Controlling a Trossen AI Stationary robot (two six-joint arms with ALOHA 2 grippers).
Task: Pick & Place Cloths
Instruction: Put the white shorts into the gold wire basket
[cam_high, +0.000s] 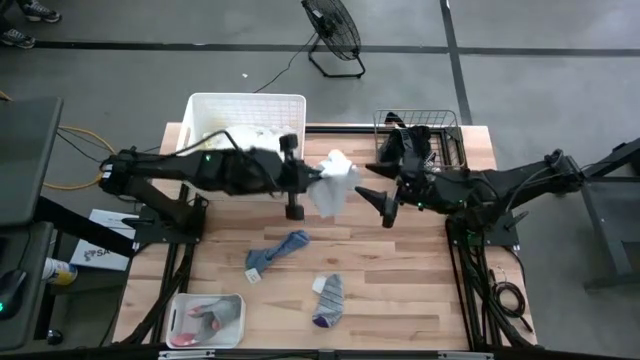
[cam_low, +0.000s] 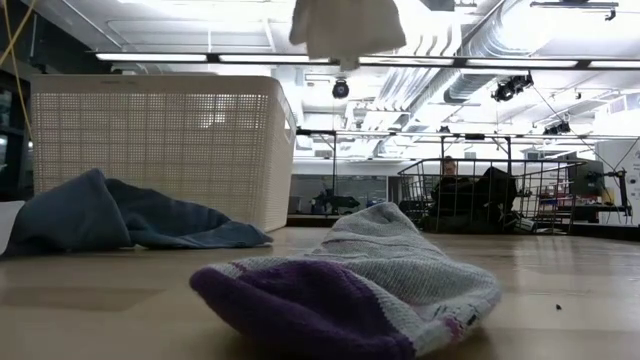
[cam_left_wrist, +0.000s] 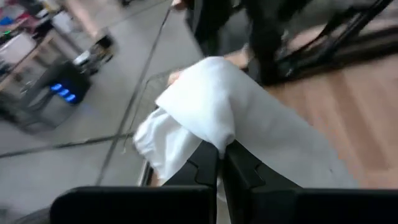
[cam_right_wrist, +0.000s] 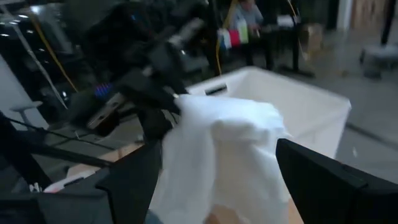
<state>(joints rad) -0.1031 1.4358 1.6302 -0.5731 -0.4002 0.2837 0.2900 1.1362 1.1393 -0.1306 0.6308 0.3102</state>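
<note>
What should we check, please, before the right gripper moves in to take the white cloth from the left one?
1. Left gripper shut on white cloth: ok.
2. Cloth hanging above the table: ok.
3. Right gripper open, facing the cloth: ok.
4. Right fingers not yet touching cloth: cannot tell.
5. Wire basket behind right arm has room: cannot tell.
6. Blue cloth and grey-purple sock lying below, clear of both arms: ok.

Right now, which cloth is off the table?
The white cloth, hanging pinched in the left gripper. The blue cloth and the grey-purple sock lie flat on the wood; the open right gripper holds nothing.
</note>
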